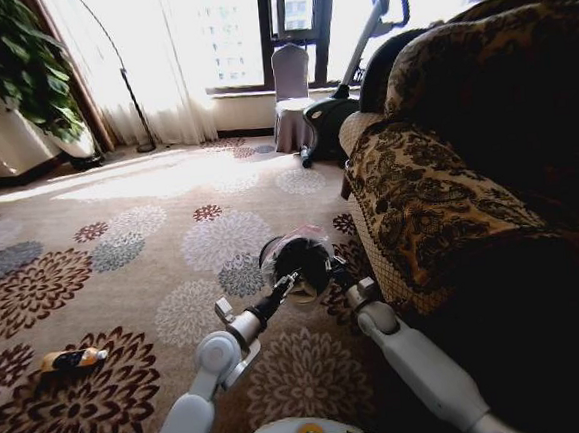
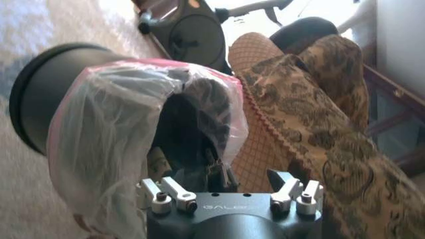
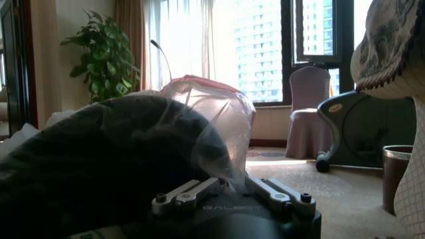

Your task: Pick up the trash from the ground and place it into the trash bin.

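Left gripper [image 2: 229, 186]: jaws spread wide, nothing between them, poised right at the mouth of the trash bin [image 2: 79, 89]. In the head view the left gripper [image 1: 293, 282] sits at the bin's near side.

Right gripper [image 3: 229, 181]: pressed against the bin's dark wall and the bunched liner; its jaws are closed. In the head view the right gripper [image 1: 336, 269] is at the bin's right side, next to the sofa.

Trash bin [image 1: 295, 258]: small, round, dark, held tilted above the floral carpet [image 1: 122, 250] by the right gripper, mouth toward the robot, between the two grippers. Translucent bag liner [image 2: 106, 134] with a pink edge is bunched over the rim and hangs loose across the opening.

Trash: one yellow-orange drink bottle on the carpet, well apart from the bin, off to the robot's left.

Surroundings: patterned sofa [image 1: 438, 195] just right of the bin, exercise bike [image 1: 346, 102] and covered chair [image 1: 291, 96] by the window, potted plant [image 1: 17, 67] far left, floor lamp [image 1: 123, 79] near the curtains.
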